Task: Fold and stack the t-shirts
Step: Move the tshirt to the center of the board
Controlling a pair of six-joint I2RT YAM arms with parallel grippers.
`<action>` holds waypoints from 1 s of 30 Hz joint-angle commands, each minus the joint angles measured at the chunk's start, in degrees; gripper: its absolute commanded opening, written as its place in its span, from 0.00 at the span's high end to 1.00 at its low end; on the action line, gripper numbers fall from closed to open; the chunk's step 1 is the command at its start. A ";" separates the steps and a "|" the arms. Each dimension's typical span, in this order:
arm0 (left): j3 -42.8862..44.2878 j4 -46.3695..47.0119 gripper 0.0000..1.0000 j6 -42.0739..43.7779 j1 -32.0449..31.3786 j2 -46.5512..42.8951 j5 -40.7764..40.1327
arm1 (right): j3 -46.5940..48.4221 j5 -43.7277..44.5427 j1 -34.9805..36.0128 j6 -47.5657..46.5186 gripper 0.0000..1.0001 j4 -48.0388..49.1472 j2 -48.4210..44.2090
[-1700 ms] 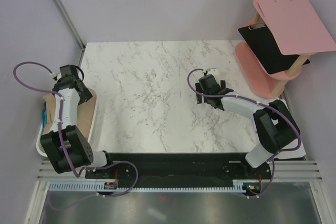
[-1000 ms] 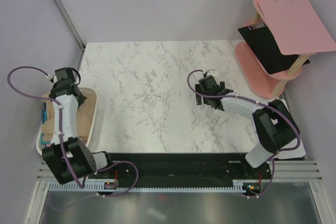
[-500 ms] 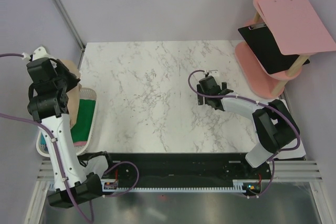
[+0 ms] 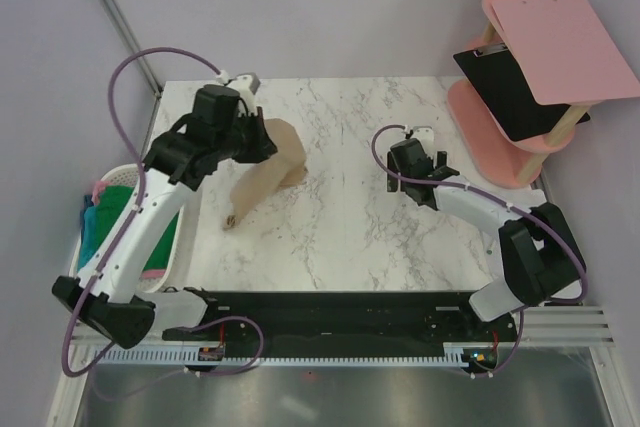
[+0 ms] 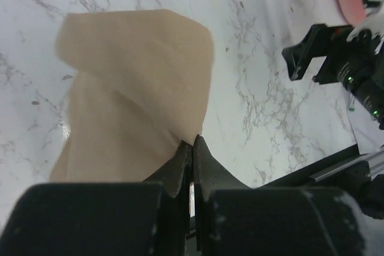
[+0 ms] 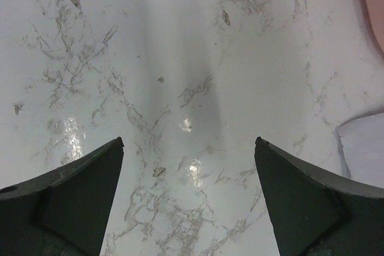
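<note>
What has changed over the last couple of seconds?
The left gripper, shut on the tan t-shirt, lifted it out of the basket and swung right, over the table, where it dangles. The right gripper barely shifted, open over the table; the pink stand stayed put.

Bright, even light from overhead fills the top view, which is sharp throughout, with only soft, faint shadows on the marble table (image 4: 330,237). In the right wrist view small white glare spots glint on the table beside a broad grey shadow, and the dark right fingers (image 6: 72,199) blur at their edges. The left fingers (image 5: 207,166) look near-black and soft, and the tan t-shirt (image 5: 132,88) is mildly blurred.
</note>
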 commanded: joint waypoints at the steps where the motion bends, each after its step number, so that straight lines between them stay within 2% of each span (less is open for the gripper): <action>1: 1.20 4.11 0.98 -3.82 -7.85 5.06 -5.40 | 1.61 2.63 -2.54 0.06 0.02 -1.58 -4.44; 5: 3.38 5.87 0.98 -4.44 -15.75 11.38 -8.03 | 1.08 2.71 -4.04 -0.56 0.02 -1.94 -6.64; 8: 9.00 6.14 0.98 -4.26 -21.38 15.52 -9.44 | 1.16 2.63 -4.92 -0.91 0.02 -2.29 -7.61; 13: 16.31 6.31 0.98 -3.56 -25.71 17.11 -11.72 | 1.34 2.80 -5.62 -1.26 0.02 -2.55 -8.40; 17: 14.74 6.23 0.98 -3.21 -25.72 14.83 -15.23 | 1.34 2.80 -5.80 -1.26 0.02 -2.64 -7.88; 20: 10.18 6.14 0.98 -2.77 -25.54 12.99 -21.12 | 1.43 2.54 -5.89 -1.09 0.02 -2.64 -7.00; 24: 10.15 3.07 0.98 -1.89 -24.40 12.71 -28.92 | 1.52 2.45 -5.89 -1.17 0.02 -2.55 -6.56; 27: 11.47 -0.10 0.98 -1.63 -21.95 11.49 -33.95 | 1.52 2.63 -5.97 -1.44 0.02 -2.47 -6.56; 30: 12.62 -2.65 0.98 -1.10 -17.29 8.51 -35.63 | 1.52 2.19 -5.80 -1.44 0.02 -2.38 -6.47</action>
